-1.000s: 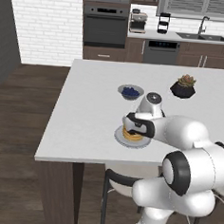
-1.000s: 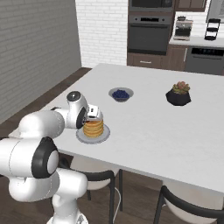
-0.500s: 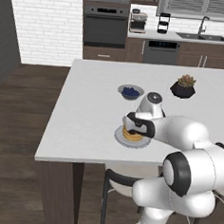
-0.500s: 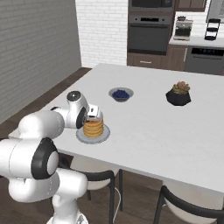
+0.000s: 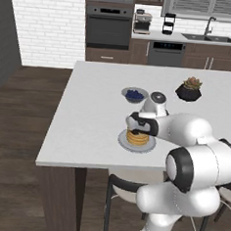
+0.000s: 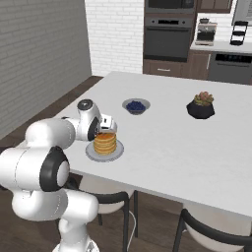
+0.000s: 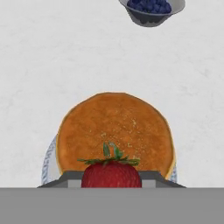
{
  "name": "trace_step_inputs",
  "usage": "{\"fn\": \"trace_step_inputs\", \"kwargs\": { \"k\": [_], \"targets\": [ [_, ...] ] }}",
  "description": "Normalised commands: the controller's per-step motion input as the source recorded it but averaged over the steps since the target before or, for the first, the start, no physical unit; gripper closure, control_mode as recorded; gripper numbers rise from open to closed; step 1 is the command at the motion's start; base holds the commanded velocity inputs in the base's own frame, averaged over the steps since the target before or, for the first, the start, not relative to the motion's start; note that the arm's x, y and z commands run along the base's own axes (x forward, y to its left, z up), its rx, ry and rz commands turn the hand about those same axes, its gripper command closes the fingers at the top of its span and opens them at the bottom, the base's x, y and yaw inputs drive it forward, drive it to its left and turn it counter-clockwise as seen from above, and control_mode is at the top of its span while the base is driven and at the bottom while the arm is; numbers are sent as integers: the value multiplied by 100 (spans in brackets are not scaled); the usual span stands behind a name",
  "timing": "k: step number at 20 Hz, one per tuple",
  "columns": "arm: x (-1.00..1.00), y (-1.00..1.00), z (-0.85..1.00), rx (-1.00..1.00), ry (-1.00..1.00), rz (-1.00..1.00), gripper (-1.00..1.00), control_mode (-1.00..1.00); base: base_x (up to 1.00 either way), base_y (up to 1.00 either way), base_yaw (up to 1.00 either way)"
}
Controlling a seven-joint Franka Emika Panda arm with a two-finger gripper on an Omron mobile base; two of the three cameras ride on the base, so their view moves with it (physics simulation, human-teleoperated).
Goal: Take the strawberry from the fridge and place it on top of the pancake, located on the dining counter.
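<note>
Above the dining counter (image 5: 88,110), near its front edge, the gripper (image 6: 107,129) hangs just over the pancake (image 7: 114,131) with its fingers clamped on the strawberry (image 7: 111,174), leaves up. The berry sits over the stack's near rim, apparently lined up for release onto the top. A blueberry bowl (image 6: 135,106) stands farther in, and a potted plant (image 5: 189,89) sits towards the far right.

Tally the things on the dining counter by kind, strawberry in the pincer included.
Pancake stack on its plate: 1
Bowl of blueberries: 1
Potted plant: 1
Strawberry, held between the pincer fingers above the stack: 1
Total: 4
</note>
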Motion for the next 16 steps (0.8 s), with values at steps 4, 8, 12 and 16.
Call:
{"fn": "trace_step_inputs", "kwargs": {
  "k": [4, 8, 12, 16],
  "targets": [
    [18, 0, -30, 0, 4, 0, 100, -100, 0, 0, 0],
    [12, 0, -37, 0, 4, 0, 100, -100, 0, 0, 0],
    [5, 0, -31, 0, 2, 0, 100, -100, 0, 0, 0],
    [0, 0, -28, 0, 5, 0, -100, -100, 0, 0, 0]
  ]
}}
